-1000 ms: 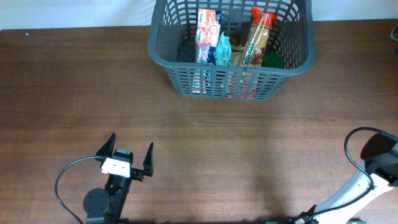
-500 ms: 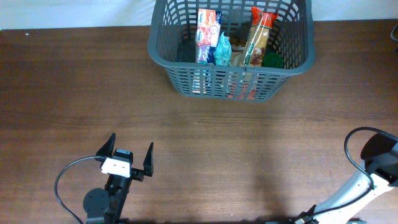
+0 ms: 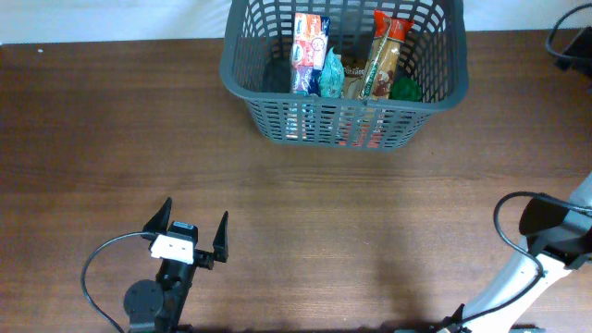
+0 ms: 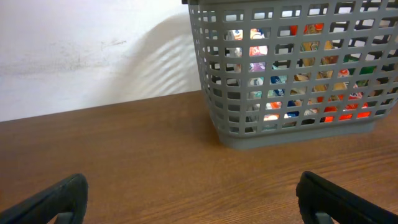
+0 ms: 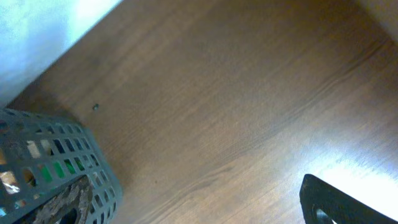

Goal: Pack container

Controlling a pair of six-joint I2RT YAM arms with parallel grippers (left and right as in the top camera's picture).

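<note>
The dark grey lattice basket (image 3: 242,65) stands at the table's far middle. It holds several upright packets: a white and pink one (image 3: 310,51), a teal one (image 3: 331,74), a long brown and red one (image 3: 384,55) and a green one (image 3: 405,88). My left gripper (image 3: 192,233) is open and empty at the near left, far from the basket, which fills the upper right of the left wrist view (image 4: 280,124). In the right wrist view the basket's corner (image 5: 93,162) is at lower left and both right fingers show, one in front of the basket and one over bare table.
The brown wooden table (image 3: 111,139) ends at a white wall behind the basket. The right arm's link and cable (image 3: 541,245) stand at the near right edge. A dark part of that arm (image 3: 572,42) shows at the far right corner.
The right arm has shifted: its lower link moved a little left and a dark part of it has appeared at the far right corner. The left gripper and basket have not moved.
</note>
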